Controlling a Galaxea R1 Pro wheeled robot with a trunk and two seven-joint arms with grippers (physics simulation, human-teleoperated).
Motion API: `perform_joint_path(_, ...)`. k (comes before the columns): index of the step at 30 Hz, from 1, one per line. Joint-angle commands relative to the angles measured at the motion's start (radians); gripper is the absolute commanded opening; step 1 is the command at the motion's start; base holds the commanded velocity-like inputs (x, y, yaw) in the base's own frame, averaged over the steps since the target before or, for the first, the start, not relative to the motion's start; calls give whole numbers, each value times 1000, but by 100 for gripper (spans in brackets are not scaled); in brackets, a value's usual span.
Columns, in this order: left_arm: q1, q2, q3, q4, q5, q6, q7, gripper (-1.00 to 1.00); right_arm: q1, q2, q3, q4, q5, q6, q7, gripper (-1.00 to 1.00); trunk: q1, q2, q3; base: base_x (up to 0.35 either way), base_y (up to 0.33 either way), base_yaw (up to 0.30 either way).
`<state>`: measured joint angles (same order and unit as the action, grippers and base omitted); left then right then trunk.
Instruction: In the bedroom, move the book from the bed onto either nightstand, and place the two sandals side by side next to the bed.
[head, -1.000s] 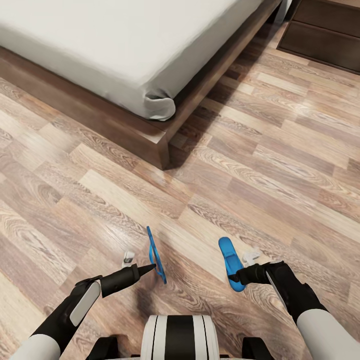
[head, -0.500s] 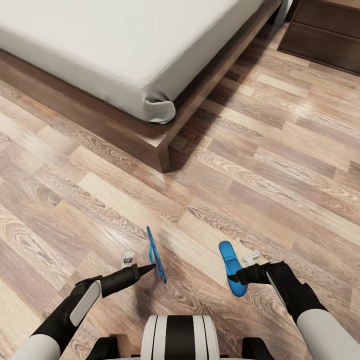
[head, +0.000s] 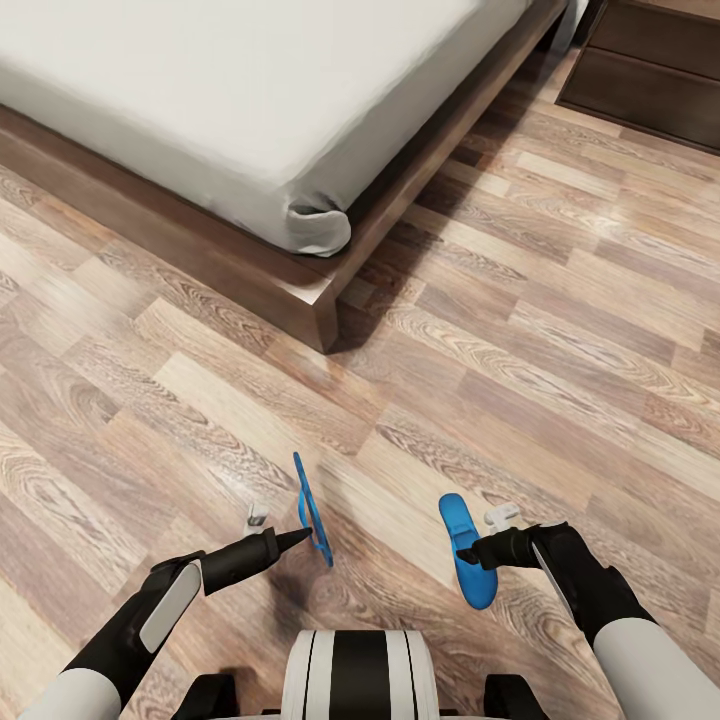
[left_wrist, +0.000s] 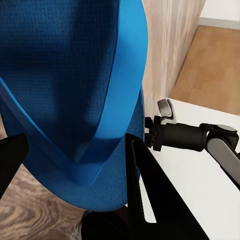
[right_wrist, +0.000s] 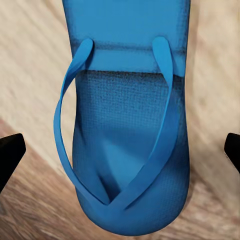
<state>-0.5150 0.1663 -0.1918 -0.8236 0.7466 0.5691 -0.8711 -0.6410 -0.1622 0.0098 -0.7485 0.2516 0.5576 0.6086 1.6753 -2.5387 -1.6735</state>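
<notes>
Both arms low and forward, left tool (head: 290, 540) gripping a sandal (head: 312, 510), right tool (head: 478, 552) gripping another (head: 462, 545)

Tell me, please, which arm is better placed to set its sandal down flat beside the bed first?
Probably the right. The right gripper carries its sandal nearly flat, straps up, on the side where the floor runs along the bed. The left gripper holds its sandal on edge, needing a turn first.

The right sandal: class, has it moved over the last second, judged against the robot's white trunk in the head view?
Yes. The right sandal has slipped slightly downward toward the white trunk.
</notes>
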Motion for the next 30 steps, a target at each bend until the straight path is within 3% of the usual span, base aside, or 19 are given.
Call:
perform_joint_path(1, 0, 1, -3, 0, 9, 8, 1, -100, 0, 0, 1, -2, 9, 2, 7, 100, 0, 0, -4, 0, 0, 0)
perform_joint_path(15, 0, 1, -3, 0, 8, 8, 1, -100, 0, 0, 1, -2, 9, 2, 7, 100, 1, -1, -12, 0, 0, 0)
perform_joint_path(22, 0, 1, -3, 0, 8, 8, 1, -100, 0, 0, 1, -2, 9, 2, 7, 100, 4, -3, -39, 0, 0, 0)
perform_joint_path(30, -1, 1, -3, 0, 8, 7, 1, -100, 0, 0, 1, -2, 9, 2, 7, 100, 4, -3, -39, 0, 0, 0)
